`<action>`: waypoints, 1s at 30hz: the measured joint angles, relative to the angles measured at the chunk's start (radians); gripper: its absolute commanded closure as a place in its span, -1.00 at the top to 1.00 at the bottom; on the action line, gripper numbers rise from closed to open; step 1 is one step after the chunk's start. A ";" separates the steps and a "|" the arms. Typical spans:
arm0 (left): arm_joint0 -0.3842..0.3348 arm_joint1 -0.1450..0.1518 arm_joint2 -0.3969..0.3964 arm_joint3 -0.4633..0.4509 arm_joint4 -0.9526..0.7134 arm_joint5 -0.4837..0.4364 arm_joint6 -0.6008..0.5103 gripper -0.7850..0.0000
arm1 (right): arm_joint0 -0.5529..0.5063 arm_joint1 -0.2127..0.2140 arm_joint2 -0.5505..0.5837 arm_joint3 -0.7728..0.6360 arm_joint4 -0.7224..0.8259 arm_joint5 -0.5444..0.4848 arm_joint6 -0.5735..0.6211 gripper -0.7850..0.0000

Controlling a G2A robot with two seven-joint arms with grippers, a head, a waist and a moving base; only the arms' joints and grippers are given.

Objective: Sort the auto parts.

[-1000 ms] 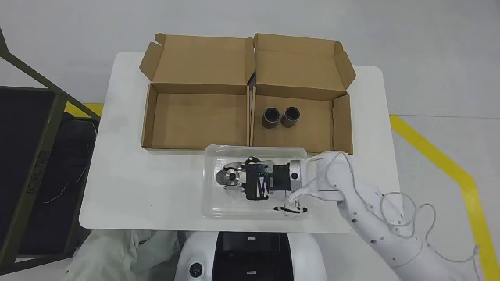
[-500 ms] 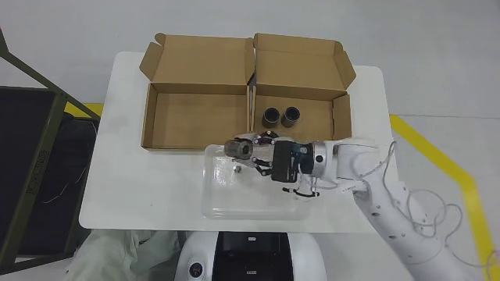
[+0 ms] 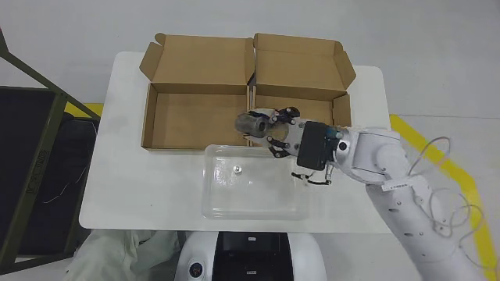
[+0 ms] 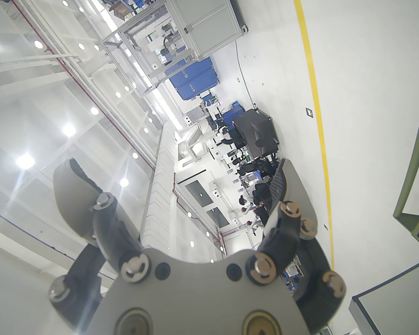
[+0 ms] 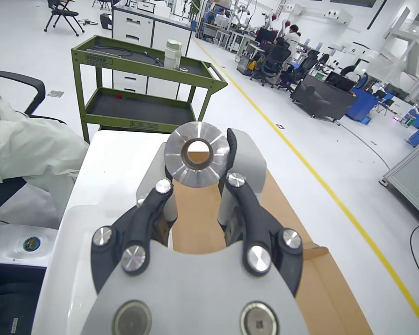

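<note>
Above the white table (image 3: 125,164), the right gripper (image 3: 264,129) clenches a metal bushing (image 3: 250,123) at the shared wall of two cardboard boxes (image 3: 195,121); the left gripper (image 4: 176,176) gapes empty toward the hall; seen from the right wrist, pinched by its outer sides, the bushing could slip into the wrong box.

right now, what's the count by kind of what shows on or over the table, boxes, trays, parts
cardboard boxes: 2
clear tray: 1
metal ring, held above the boxes: 1
small metal part in the tray: 1
total: 5, though the arm hides part of the right box floor
</note>
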 measured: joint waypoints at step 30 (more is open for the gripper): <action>0.000 0.000 0.000 0.000 0.000 0.000 0.000 1.00 | -0.027 0.013 0.098 -0.001 -0.013 0.006 -0.115 -1.00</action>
